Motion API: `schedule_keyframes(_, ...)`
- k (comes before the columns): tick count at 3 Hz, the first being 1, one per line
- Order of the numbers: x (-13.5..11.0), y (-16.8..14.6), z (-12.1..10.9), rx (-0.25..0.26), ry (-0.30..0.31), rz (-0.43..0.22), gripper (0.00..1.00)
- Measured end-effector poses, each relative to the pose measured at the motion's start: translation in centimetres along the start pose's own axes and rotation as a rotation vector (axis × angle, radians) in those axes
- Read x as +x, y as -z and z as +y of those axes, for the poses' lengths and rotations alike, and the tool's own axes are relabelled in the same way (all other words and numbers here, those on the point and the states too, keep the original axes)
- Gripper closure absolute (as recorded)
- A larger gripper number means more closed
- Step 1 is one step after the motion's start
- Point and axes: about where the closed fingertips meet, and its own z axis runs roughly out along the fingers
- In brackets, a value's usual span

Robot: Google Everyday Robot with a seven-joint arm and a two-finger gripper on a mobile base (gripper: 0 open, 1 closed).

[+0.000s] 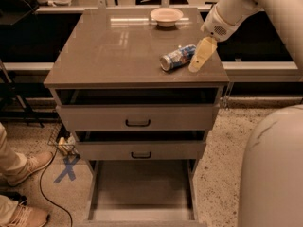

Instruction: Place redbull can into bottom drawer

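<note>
The redbull can (177,57) lies on its side on the cabinet top (118,51), towards the right, silver end pointing left-front. My gripper (198,60) hangs from the arm at upper right and sits just right of the can, close to its far end, near the top's right edge. The bottom drawer (142,188) is pulled out at the foot of the cabinet, its flat grey floor bare.
A cream bowl (166,16) stands at the back of the top. The two upper drawers (138,119) with black handles sit slightly out. A person's shoes (28,167) and a cable lie on the floor at left. Part of my own arm (272,174) fills the lower right.
</note>
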Motion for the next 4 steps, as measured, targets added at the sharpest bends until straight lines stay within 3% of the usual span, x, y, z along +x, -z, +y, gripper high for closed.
schedule_keyframes(2,-2.6,-4.0,0.4,-0.079,0.058,0.044,0.00)
schedule_keyframes(3,-2.7,-5.3,0.7,-0.114,0.059,0.059,0.00)
schedule_keyframes(4,-2.4,-6.2,0.9,-0.140,0.046,0.072,0.18)
